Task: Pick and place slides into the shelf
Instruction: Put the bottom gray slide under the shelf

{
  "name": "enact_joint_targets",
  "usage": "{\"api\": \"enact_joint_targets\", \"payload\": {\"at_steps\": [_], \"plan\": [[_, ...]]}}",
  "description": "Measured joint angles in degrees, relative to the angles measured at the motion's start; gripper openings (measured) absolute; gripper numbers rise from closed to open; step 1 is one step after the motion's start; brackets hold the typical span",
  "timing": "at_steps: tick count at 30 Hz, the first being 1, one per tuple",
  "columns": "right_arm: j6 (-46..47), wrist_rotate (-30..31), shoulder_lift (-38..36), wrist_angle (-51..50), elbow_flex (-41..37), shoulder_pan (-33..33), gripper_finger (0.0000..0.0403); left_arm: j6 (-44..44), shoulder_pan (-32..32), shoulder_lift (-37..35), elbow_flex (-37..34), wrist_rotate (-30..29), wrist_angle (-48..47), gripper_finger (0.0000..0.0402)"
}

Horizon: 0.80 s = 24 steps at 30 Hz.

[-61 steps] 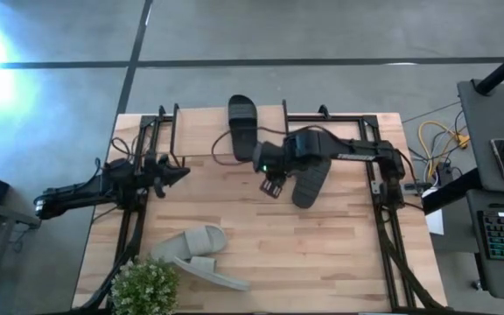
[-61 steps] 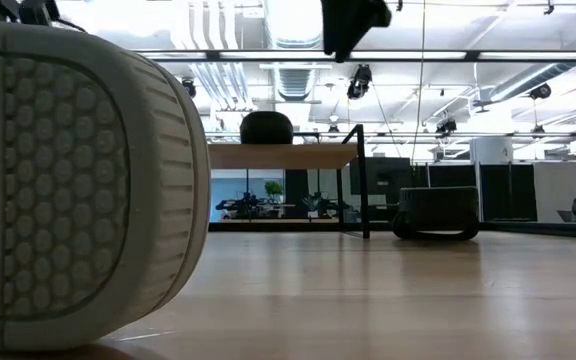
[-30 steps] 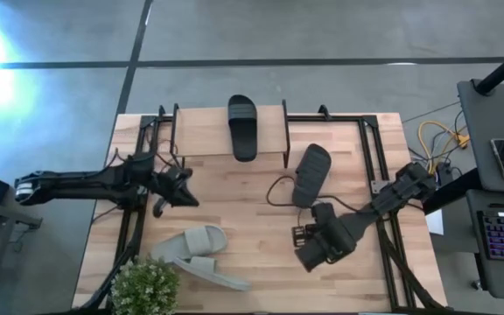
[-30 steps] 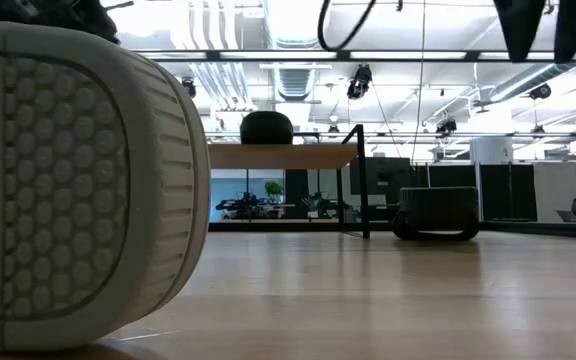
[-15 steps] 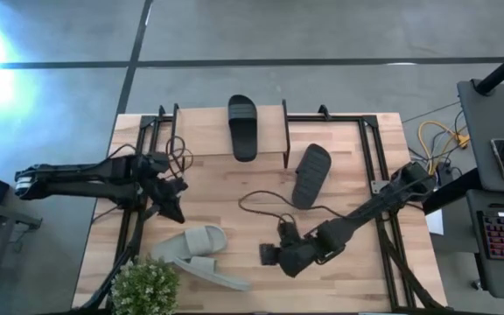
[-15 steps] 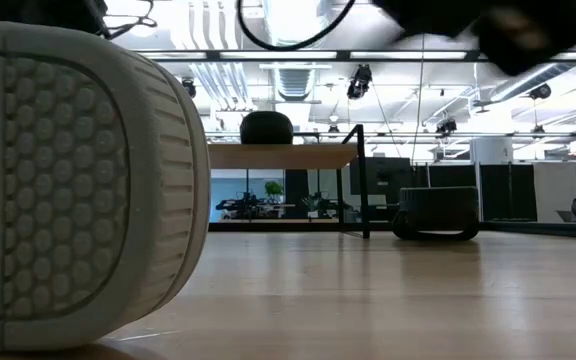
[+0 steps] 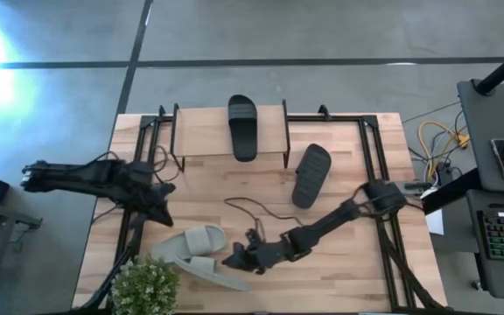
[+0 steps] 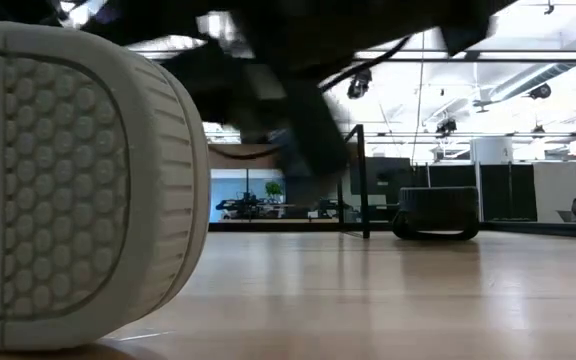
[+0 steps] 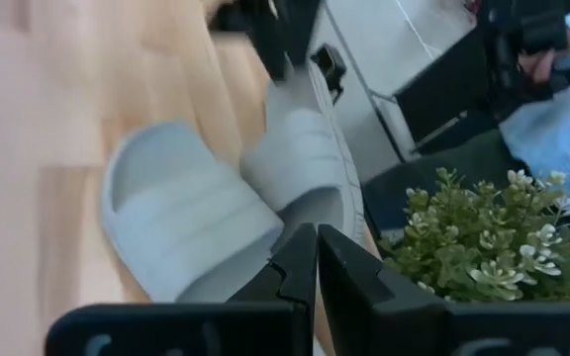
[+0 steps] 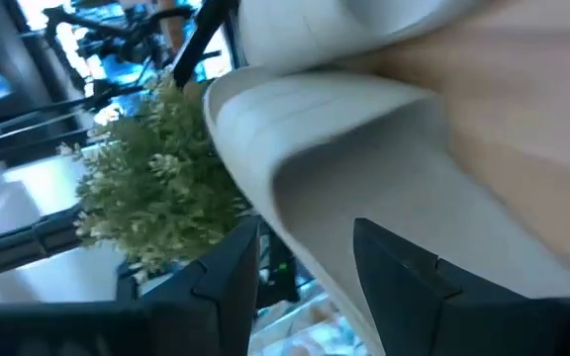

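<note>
Two light grey slides lie overlapping near the table's near-left corner, and one fills the left of the low view. One black slide lies on the shelf; the other rests sole up on the table. My right gripper is open and low at the right side of the grey slides, one of which shows just ahead of its fingers. My left gripper is shut and hangs left of and beyond the grey slides. My right gripper stands open at the edge of the nearer grey slide, coming level from the table's right. I cannot tell whether its fingers touch it.
A potted plant stands at the near-left corner, right beside the grey slides, and also shows in the right wrist view. A loose cable trails over the table's middle. Bare tabletop lies to the right of the right arm.
My right arm has swung from near the black slide on the table toward the near-left, coming down low beside the grey slides; it now blocks much of the shelf in the low view. My left gripper has moved toward the near edge, closer to the grey slides.
</note>
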Motion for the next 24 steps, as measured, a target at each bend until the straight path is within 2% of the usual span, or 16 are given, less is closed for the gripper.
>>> {"api": "enact_joint_targets", "payload": {"at_steps": [8,15,19,24], "plan": [[-2.2,-4.3,9.2,0.3,12.5,-2.2,0.0157,-1.5,-0.1,-5.7,-0.3,-2.1,-2.6,0.0000],[-4.7,-2.6,11.1,-1.9,15.6,-4.3,0.0150,-2.0,-0.1,-6.3,-0.4,-2.6,-2.6,0.0000],[-6.6,-1.3,9.9,-4.2,15.0,-4.9,0.0115,-2.0,-0.1,-5.9,-0.5,-3.0,-2.6,0.0000],[-6.6,-1.5,7.2,-11.6,14.6,-4.0,0.0037,-2.1,-0.1,-5.4,-0.5,-3.3,-2.6,0.0000]]}}
